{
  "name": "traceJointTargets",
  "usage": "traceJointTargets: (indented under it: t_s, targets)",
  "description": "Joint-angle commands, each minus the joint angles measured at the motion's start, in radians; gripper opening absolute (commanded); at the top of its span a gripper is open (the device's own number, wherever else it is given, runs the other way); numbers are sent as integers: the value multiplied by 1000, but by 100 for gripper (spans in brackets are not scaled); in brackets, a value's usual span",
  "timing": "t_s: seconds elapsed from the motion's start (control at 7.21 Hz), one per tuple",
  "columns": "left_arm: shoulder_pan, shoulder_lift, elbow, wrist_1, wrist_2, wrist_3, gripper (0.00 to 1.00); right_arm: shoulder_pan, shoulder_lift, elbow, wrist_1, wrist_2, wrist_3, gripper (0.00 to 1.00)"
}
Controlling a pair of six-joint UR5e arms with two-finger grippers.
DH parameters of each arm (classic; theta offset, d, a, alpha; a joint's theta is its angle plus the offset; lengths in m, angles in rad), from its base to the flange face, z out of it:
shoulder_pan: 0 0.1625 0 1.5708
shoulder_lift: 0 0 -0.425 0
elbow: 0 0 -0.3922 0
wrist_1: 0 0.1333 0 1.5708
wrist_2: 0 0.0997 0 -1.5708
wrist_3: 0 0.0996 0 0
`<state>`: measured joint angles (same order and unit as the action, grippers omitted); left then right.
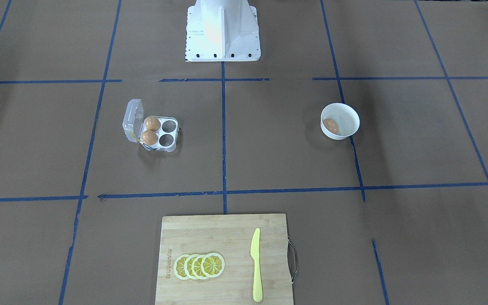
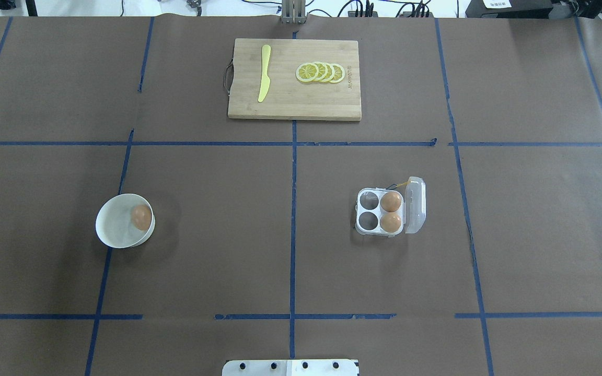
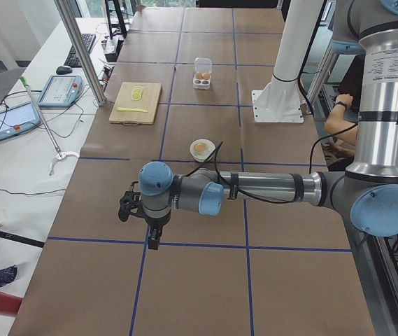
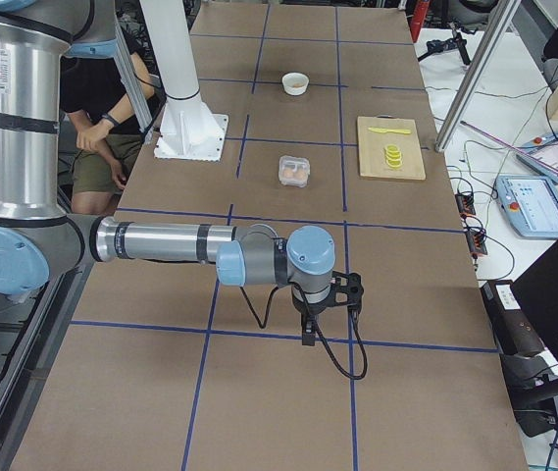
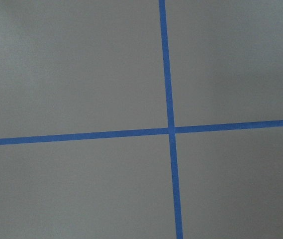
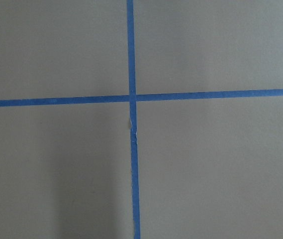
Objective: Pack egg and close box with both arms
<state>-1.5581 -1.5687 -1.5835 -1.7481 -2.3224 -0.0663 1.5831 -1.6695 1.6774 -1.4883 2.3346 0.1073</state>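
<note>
The clear egg box [image 2: 368, 221] lies open on the table's right half, with its lid [image 2: 416, 204] folded out to the right. Two tan eggs [image 2: 391, 201] fill the cups beside the lid; the two other cups are empty. A third egg [image 2: 141, 216] lies in a white bowl [image 2: 115, 230] on the left half. My left gripper [image 3: 155, 238] shows only in the exterior left view, high over the table's left end, far from the bowl. My right gripper [image 4: 308, 334] shows only in the exterior right view, over the right end. I cannot tell whether either is open or shut.
A wooden cutting board [image 2: 285, 107] at the far middle holds lemon slices [image 2: 321, 72] and a yellow knife [image 2: 264, 78]. The white robot base [image 2: 290, 367] stands at the near edge. Blue tape lines grid the brown table cover. A person sits behind the base [image 4: 102, 118].
</note>
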Motion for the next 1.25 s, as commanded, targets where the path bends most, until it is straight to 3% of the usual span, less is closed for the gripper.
traceJointTargets:
  t_s: [0.0,0.28,0.55,1.11]
  targets:
    - [1,4,-13,-17,-2,0,100,0,-1,5,0,0,0,100]
    - [7,-4,-29,-59,-2,-12,100,0,4,14,-1,17,2,100]
    - [79,-4,-76,-189,-2,-16,100,-5,16,27,0,17,3,100]
    - [473,-24,-378,-208,29,-751,100,-9,25,31,8,29,14,100]
